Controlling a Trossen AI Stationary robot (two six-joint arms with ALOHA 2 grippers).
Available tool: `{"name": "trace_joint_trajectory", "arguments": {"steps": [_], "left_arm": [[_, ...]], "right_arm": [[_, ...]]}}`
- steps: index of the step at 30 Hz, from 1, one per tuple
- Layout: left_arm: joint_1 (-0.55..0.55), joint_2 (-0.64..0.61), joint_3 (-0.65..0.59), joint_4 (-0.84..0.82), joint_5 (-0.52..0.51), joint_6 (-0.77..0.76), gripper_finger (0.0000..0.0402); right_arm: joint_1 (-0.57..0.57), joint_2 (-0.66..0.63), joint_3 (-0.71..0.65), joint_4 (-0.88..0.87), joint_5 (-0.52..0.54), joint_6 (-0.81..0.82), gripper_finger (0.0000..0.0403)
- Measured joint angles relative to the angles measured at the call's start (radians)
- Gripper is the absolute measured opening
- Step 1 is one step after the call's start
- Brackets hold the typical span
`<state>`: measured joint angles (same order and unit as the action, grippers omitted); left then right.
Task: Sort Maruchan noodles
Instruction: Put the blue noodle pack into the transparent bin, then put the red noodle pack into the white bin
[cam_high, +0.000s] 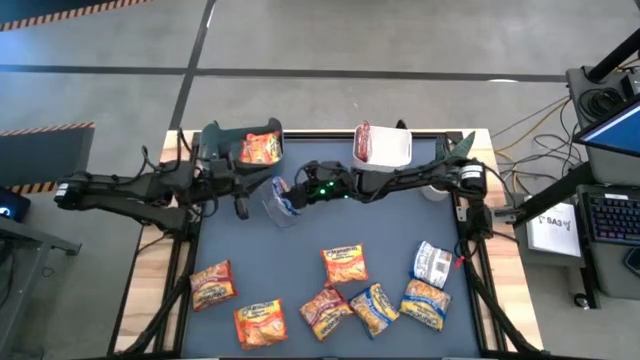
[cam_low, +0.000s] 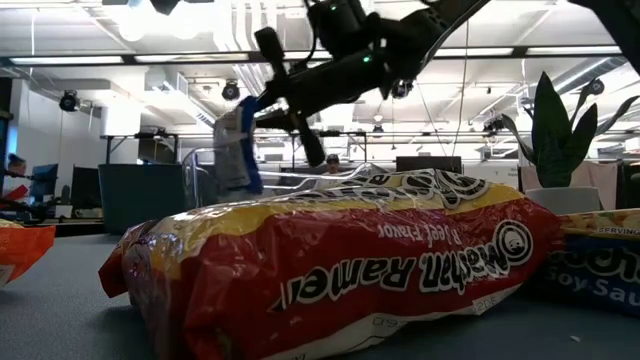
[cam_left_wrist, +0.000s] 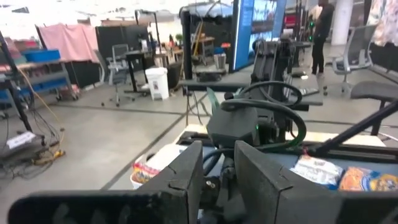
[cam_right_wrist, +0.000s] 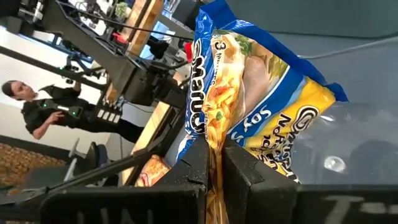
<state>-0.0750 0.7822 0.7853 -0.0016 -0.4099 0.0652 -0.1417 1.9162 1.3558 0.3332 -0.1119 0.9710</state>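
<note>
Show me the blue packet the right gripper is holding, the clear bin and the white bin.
blue packet (cam_right_wrist: 261, 81): right wrist view, on its printed front above the gripper's fingers.
clear bin (cam_high: 281, 208): high view, on its see-through wall beside the held packet.
white bin (cam_high: 392, 148): high view, on its white inner floor.
</note>
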Motion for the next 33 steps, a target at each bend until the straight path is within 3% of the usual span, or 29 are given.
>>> {"name": "trace_joint_trajectory", "arguments": {"steps": [10, 20, 33], "left_arm": [[0.000, 0.029, -0.007, -0.025, 0.000, -0.030, 0.0077], [0.000, 0.034, -0.007, -0.019, 0.000, -0.030, 0.0077], [0.000, 0.036, -0.008, -0.014, 0.000, -0.047, 0.0077]], "right_arm": [[0.004, 0.113, 0.092, -0.015, 0.007, 0.029, 0.0013], [0.004, 0.120, 0.100, -0.046, 0.034, -0.020, 0.0015], [0.004, 0.118, 0.100, -0.073, 0.021, -0.056, 0.0145]]}}
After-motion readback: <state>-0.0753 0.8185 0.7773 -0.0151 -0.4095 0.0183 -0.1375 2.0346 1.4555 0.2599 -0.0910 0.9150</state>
